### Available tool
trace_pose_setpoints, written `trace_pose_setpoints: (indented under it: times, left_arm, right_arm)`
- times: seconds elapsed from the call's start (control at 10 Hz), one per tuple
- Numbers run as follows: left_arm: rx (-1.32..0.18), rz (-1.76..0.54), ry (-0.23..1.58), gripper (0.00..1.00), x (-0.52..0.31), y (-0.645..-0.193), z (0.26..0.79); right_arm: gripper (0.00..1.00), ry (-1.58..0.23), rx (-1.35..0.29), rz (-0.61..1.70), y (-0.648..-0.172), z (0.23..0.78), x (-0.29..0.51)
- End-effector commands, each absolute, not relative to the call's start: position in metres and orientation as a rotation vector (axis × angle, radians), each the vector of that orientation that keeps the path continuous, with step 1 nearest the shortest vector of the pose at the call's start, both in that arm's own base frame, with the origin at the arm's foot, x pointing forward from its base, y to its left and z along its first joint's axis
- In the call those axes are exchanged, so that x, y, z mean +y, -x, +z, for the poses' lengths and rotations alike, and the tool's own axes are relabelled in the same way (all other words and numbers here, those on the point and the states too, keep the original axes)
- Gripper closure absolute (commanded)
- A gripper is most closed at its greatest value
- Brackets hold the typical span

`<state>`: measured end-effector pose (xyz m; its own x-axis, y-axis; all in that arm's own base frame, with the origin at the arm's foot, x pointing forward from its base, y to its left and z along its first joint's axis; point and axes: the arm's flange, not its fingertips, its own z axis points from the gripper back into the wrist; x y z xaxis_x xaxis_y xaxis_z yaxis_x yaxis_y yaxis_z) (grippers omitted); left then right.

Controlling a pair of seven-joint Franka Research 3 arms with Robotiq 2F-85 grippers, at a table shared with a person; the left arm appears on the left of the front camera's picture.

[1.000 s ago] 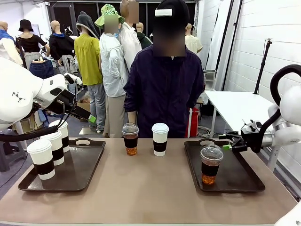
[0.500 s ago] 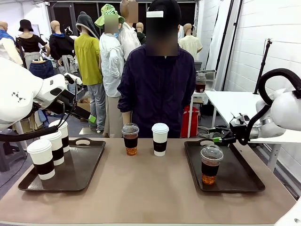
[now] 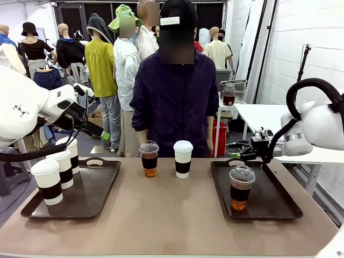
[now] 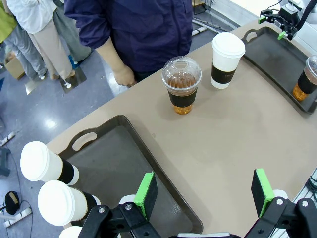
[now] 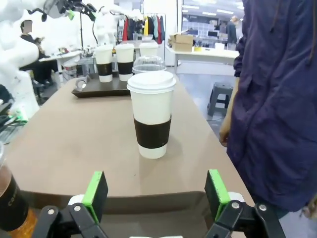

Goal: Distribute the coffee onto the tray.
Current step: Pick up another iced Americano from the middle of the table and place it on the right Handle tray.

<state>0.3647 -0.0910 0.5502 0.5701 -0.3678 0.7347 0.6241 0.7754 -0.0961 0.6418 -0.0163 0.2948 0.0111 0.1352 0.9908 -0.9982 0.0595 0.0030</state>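
Note:
The coffee stands in three places. Three white lidded cups (image 3: 47, 181) (image 3: 62, 167) (image 3: 70, 153) are on the left tray (image 3: 102, 185). A clear dome-lidded cup (image 3: 149, 158) and a white cup (image 3: 183, 159) stand on the bare table by the person. Another clear cup (image 3: 241, 188) is on the right tray (image 3: 274, 199). My right gripper (image 3: 235, 150) hovers open over that tray's far left corner, facing the white cup (image 5: 151, 114), with the jaws (image 5: 156, 191) wide apart. High above the left tray, my left gripper (image 3: 97, 115) is open and holds nothing (image 4: 204, 193).
A person in a dark jacket (image 3: 177, 102) stands at the far edge, hands hanging close to the two middle cups. A white side table (image 3: 269, 121) is behind the right tray. Bare tabletop lies between the trays.
My right gripper has swung left along the far end of the right tray, toward the white cup in the middle. The person has shifted slightly left. The left arm has not moved.

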Motion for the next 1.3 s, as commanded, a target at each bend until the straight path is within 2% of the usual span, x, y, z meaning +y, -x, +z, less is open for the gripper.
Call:
trace_pose_setpoints:
  times: [0.0,0.4,1.2]
  left_arm:
    - [-0.761,-0.596,0.374,0.00,-0.090,-0.365,0.550]
    - [-0.761,-0.596,0.374,0.00,-0.090,-0.365,0.550]
    - [-0.761,-0.596,0.374,0.00,-0.090,-0.365,0.550]
  right_arm:
    - [0.00,-1.095,-1.096,1.216,-0.650,0.292,0.009]
    - [0.00,-1.175,-1.057,1.267,-0.662,0.277,0.054]
    - [0.00,-1.170,-1.075,1.272,-0.654,0.273,0.058]
